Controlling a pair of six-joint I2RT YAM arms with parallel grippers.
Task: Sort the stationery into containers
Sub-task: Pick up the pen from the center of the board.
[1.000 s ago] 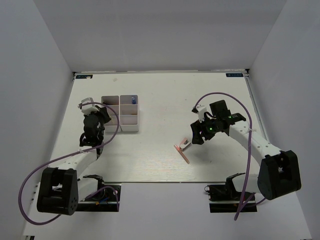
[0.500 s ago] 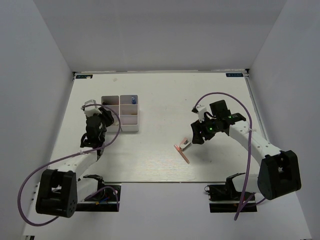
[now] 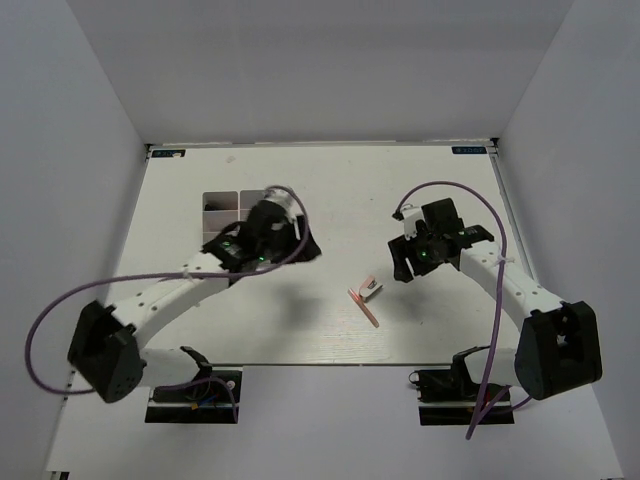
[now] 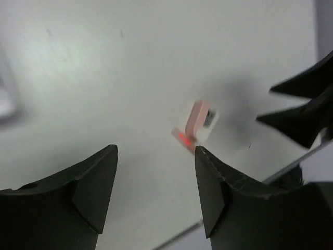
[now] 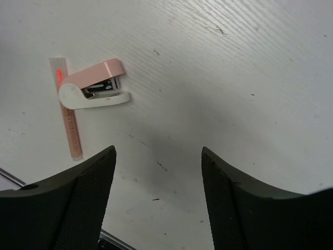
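Empty left gripper [image 4: 156,182], fingers wide, hangs over table [image 3: 330,190] just right of box [image 3: 222,203]. Empty right gripper [image 5: 158,192], fingers wide, near stapler [image 5: 93,86] lying across pink stick [image 5: 67,117] mid-table. Stick's red mark unreadable.

Pink-white stapler [image 5: 93,89] against pink stick [image 5: 71,130], well apart from white organizer [image 3: 222,203].

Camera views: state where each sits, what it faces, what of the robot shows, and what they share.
Top external: above and behind the bases, looking down on the table; left arm, partly hiding the organizer box, and right arm show.
Left wrist: on the left arm, facing the stapler; open left gripper shows.
Right wrist: on the right arm, above stapler and pink stick; open right gripper shows.
Shared: all show the stapler.
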